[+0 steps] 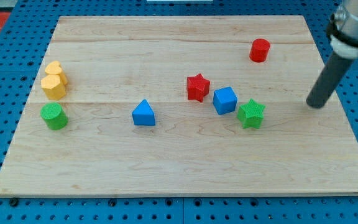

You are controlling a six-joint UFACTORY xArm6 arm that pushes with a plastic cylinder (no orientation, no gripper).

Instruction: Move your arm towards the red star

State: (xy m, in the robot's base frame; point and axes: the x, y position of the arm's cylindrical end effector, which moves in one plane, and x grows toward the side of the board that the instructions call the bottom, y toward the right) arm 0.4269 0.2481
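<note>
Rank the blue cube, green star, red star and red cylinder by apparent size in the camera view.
1. blue cube and green star, too alike to separate
2. red star
3. red cylinder, though farther up the board.

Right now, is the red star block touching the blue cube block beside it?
Apart. The camera view shows a thin strip of bare wood between the red star and the blue cube, which sits to the view's right and slightly lower.
</note>
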